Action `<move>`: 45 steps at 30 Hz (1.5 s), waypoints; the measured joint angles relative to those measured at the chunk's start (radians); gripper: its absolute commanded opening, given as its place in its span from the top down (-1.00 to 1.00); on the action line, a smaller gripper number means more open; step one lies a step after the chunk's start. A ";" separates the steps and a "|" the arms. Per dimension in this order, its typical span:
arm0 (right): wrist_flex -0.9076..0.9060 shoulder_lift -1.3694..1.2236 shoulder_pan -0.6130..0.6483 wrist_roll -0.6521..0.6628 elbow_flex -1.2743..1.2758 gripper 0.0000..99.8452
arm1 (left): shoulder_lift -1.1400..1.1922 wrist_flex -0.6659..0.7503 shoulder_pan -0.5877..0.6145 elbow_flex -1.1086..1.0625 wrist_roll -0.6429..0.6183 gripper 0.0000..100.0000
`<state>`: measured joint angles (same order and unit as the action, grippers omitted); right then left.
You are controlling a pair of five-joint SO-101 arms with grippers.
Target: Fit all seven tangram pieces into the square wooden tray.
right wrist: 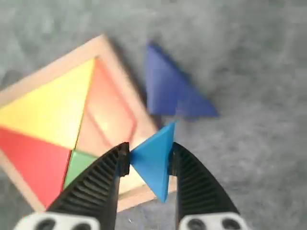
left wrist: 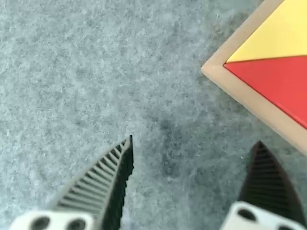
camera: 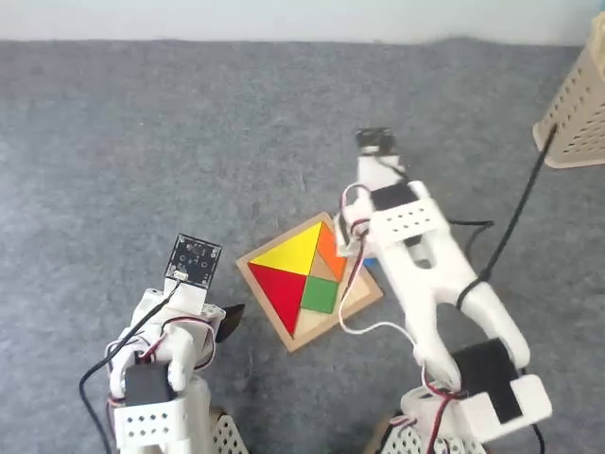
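The square wooden tray (camera: 266,305) is lying on the grey tabletop (camera: 142,142) between the two arms, with one corner pointing toward them. It is carrying a yellow triangle (camera: 288,253), a red triangle (camera: 279,288), a green square (camera: 319,295) and an orange piece (camera: 330,248). The right hand (right wrist: 149,152) is gripping a light blue triangle (right wrist: 154,163) between both fingers, positioned over the tray rim. A dark blue triangle (right wrist: 170,91) is lying flat on the tabletop just beside the tray's outer edge. The left hand (left wrist: 194,141) is hanging wide open and holding nothing, over the tabletop near one tray corner.
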<state>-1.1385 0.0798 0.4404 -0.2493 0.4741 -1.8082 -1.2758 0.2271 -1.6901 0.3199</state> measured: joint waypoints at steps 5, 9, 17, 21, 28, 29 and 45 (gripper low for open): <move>0.000 -0.002 0.110 0.146 0.040 0.97 | 0.000 0.000 0.000 0.000 0.000 0.29; 0.000 -0.002 0.160 0.338 0.063 0.97 | 0.000 0.000 0.000 0.000 0.000 0.29; 0.000 -0.002 0.181 0.166 0.063 0.89 | 0.000 0.000 0.000 0.000 0.000 0.29; 0.000 -0.002 0.227 -0.049 0.066 0.73 | 0.000 0.000 0.000 0.000 0.000 0.29; 0.075 -0.002 0.255 -0.238 0.066 0.72 | 0.000 0.000 0.000 0.000 0.000 0.29; 0.100 -0.002 0.253 -0.242 0.066 0.71 | 0.000 0.000 0.000 0.000 0.000 0.29; 0.183 0.213 0.028 0.298 0.140 0.99 | 0.000 0.000 0.000 0.000 0.000 0.29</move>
<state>-0.9559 0.2931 0.4680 0.0483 0.6137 -1.8082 -1.2758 0.2271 -1.6901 0.3199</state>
